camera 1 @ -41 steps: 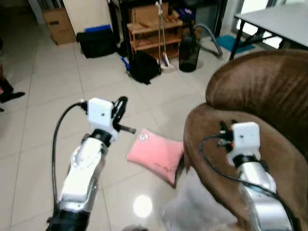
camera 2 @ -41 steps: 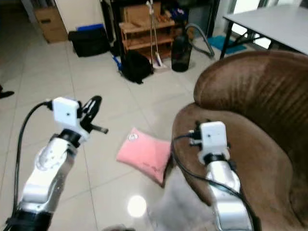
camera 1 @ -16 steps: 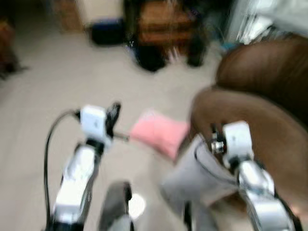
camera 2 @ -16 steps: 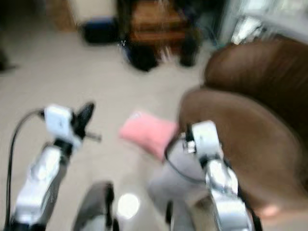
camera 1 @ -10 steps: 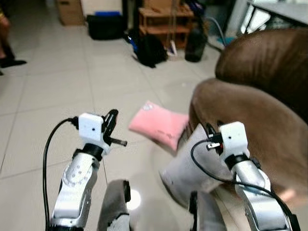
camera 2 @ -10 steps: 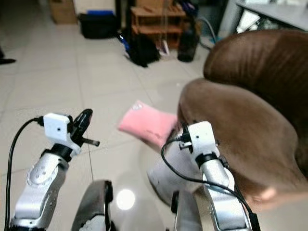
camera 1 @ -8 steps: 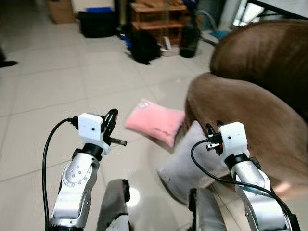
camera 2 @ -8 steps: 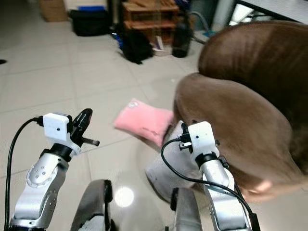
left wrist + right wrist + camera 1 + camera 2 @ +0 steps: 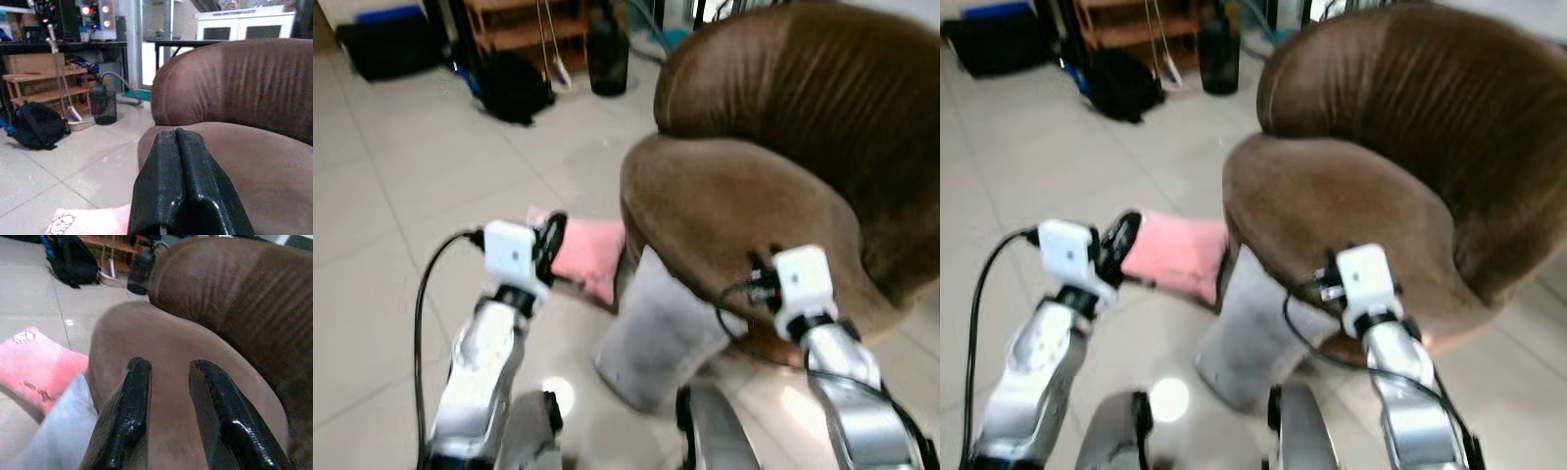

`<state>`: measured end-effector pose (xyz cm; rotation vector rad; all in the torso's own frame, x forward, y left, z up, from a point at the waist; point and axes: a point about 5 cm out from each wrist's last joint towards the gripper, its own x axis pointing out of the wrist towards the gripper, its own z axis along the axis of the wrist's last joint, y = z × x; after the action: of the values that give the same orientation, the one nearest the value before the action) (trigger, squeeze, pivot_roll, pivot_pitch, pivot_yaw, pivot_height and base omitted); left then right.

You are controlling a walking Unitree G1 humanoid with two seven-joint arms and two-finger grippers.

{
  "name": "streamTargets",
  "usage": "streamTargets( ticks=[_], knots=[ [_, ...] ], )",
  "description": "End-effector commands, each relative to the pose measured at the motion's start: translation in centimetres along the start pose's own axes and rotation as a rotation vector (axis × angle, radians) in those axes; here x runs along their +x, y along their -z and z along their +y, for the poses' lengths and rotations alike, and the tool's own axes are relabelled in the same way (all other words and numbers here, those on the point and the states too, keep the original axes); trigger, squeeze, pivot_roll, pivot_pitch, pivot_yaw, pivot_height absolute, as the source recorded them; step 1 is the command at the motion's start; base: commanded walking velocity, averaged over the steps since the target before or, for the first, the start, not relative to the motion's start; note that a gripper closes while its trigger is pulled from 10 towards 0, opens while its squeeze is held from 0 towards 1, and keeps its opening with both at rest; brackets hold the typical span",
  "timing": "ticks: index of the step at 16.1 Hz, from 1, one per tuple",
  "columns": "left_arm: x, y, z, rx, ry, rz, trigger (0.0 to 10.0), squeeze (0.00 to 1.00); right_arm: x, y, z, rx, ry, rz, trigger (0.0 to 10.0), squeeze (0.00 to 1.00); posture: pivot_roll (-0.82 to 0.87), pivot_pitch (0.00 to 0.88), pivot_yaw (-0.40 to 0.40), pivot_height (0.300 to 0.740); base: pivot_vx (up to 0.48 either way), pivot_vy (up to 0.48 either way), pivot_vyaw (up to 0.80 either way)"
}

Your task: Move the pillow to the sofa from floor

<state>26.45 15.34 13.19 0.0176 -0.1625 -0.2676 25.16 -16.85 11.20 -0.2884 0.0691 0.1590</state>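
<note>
Pink pillow on the tiled floor, touching the base of the brown sofa, next to what looks like a grey pillow (head views blurred). Left tool raised above the pillow, fingers pressed together. Right tool over the sofa seat, fingers spread, empty.

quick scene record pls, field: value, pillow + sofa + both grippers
pillow: pink pillow, on the tiled floor, beside the sofa's base
sofa: brown sofa, nothing on it
grey pillow: grey pillow leaning against the sofa front
left gripper: left gripper, shut, raised above the pillow
right gripper: right gripper, open, over the sofa seat
task state: pillow not yet picked up
</note>
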Motion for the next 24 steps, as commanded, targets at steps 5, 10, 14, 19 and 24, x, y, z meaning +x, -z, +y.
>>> streamTargets(
  ticks=[5, 10, 14, 19, 24],
  knots=[
    [-0.4, 0.0, 0.6, 0.010, -0.021, 0.009, 10.0, 0.00, 0.3, -0.3, 0.8, -0.012, -0.046, -0.009, 10.0, 0.00, -0.09, 0.000, -0.016, 0.585, 0.050, 0.000, 0.00],
    [-0.5, 0.2, 0.7, 0.018, -0.011, 0.017, 10.0, 0.00, 0.5, 0.0, 1.2, 0.001, -0.074, -0.001, 10.0, 0.00, -0.09, 0.000, -0.014, 0.565, 0.000, 0.000, 0.00],
    [-0.5, 0.3, 0.7, 0.019, -0.009, 0.020, 10.0, 0.00, 1.0, 0.0, 1.6, -0.017, -0.099, -0.003, 10.0, 0.00, -0.09, 0.000, -0.018, 0.530, 0.000, 0.000, 0.00],
    [-0.9, 0.6, 0.8, 0.010, -0.020, 0.029, 10.0, 0.00, 2.0, 0.0, 2.4, -0.029, -0.136, 0.000, 10.0, 0.00, -0.09, 0.000, -0.019, 0.506, 0.000, 0.000, 0.00],
    [-1.8, 2.0, 1.1, 0.074, -0.014, 0.100, 10.0, 0.00, 5.2, 2.4, 3.0, 0.086, -0.108, 0.139, 10.0, 1.00, -0.06, 0.039, -0.033, 0.506, 0.000, 0.000, 0.00]
  ],
)
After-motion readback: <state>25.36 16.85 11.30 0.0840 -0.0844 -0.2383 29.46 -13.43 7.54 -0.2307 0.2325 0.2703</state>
